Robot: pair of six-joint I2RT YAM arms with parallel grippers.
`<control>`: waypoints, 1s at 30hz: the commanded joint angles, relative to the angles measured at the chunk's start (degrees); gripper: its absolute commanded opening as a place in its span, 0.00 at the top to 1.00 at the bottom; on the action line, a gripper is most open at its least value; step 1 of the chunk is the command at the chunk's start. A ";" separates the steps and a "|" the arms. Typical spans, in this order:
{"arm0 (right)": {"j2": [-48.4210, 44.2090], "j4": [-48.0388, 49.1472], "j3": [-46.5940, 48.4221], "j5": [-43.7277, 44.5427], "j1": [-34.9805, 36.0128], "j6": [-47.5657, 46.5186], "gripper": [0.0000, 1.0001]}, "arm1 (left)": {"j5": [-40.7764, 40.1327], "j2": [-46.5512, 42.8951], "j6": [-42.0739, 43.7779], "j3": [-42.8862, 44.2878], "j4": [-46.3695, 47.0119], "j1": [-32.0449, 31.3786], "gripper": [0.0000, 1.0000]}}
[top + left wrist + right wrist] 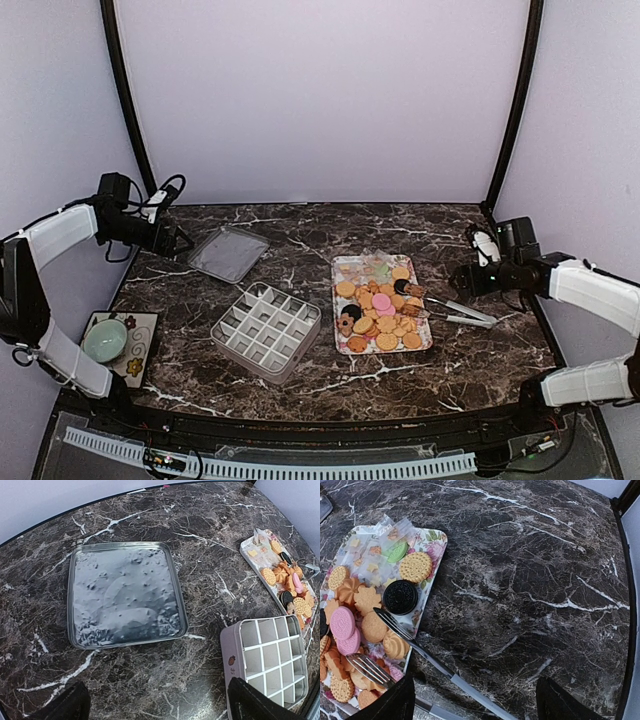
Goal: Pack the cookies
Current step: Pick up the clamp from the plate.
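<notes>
The cookies (380, 312) lie heaped on a flower-patterned tray (347, 264) right of centre; they also show in the right wrist view (372, 625) and the left wrist view (290, 587). An empty white divided box (266, 330) stands left of the tray and shows in the left wrist view (272, 655). Metal tongs (455, 313) lie with their tips on the tray's right edge, seen also in the right wrist view (435, 662). My left gripper (175, 238) is open and empty above the table near the lid. My right gripper (468, 280) is open and empty just above the tongs' handles.
A shallow clear plastic lid (228, 252) lies at the back left, large in the left wrist view (125, 592). A green bowl (105, 341) sits on a flowered mat (140, 345) at the front left. Black frame posts rise at both back corners.
</notes>
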 commanded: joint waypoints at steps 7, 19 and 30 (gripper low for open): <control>8.34 -4.70 2.96 -2.71 2.15 -14.15 0.19 | 7.33 2.50 -0.29 3.71 -2.52 0.10 0.01; 18.09 -6.51 6.62 -0.18 3.68 -16.03 0.33 | 8.91 2.24 1.17 4.62 -3.39 0.01 0.01; 18.74 -5.38 7.67 3.81 6.82 -18.48 0.62 | 10.47 2.39 2.92 5.29 -3.83 -3.73 0.01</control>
